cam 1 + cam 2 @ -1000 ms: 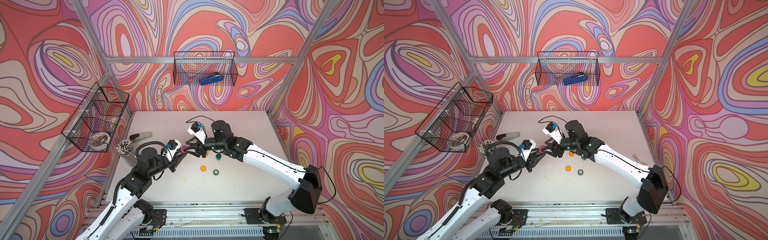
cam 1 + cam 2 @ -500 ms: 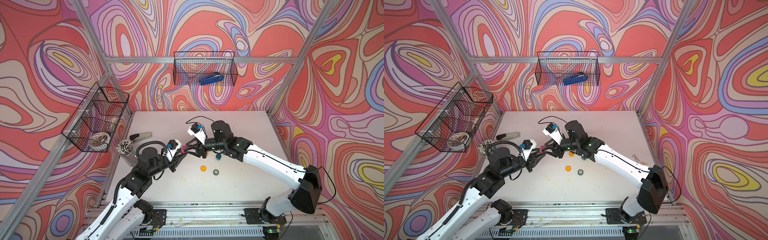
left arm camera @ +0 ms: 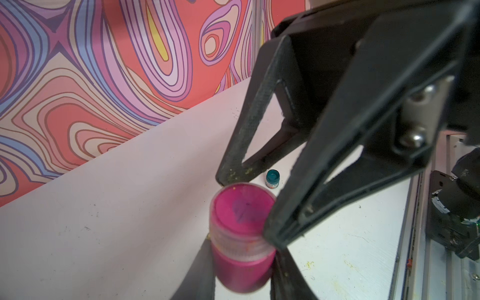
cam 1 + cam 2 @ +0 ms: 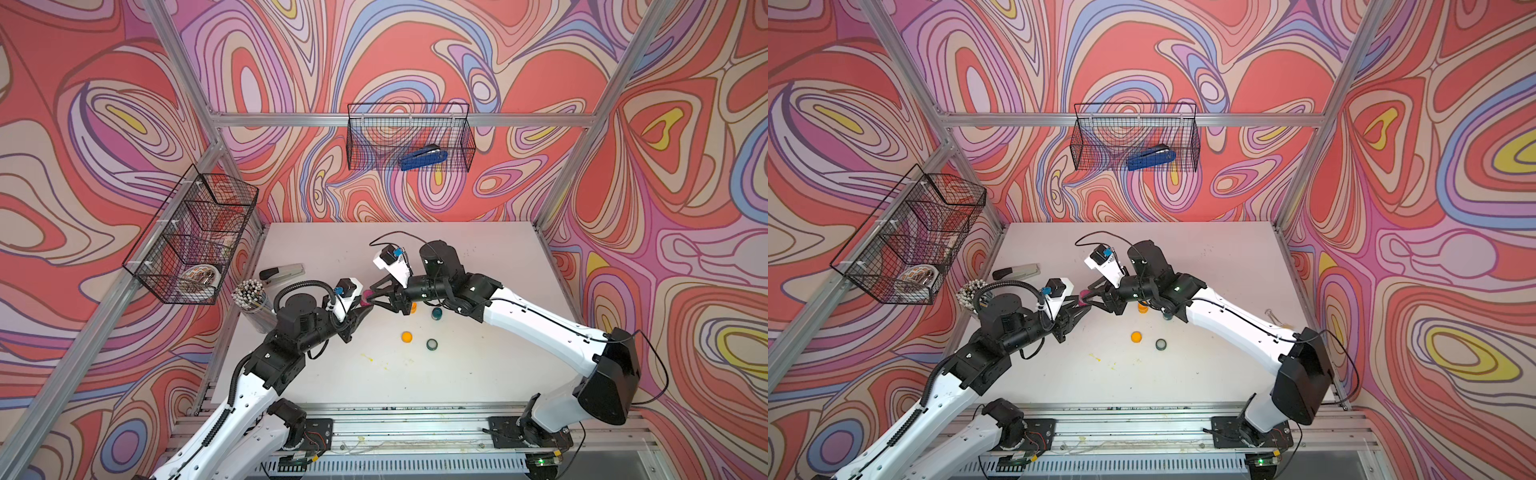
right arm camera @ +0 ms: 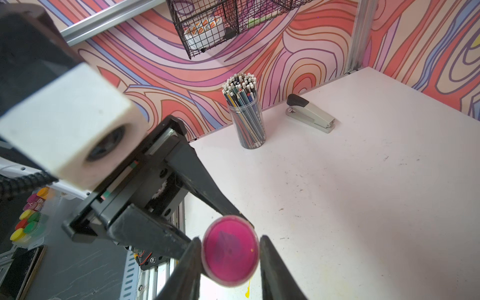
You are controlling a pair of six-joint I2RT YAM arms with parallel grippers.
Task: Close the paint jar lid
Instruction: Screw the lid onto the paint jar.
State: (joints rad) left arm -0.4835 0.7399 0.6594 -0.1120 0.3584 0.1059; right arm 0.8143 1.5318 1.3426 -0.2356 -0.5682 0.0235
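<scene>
Left wrist — left hand (image 3: 242,258) pinching pink jar (image 3: 240,272) body; right wrist — only lid (image 5: 231,253), right hand (image 5: 229,241) pinching.

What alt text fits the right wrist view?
A lidded magenta plastic paint jar, seen lid-on, is held between the two black fingers of the right claw while the left claw grips it from the side. Behind, on the white table, are a clear cup of pencils and a grey stapler.
</scene>
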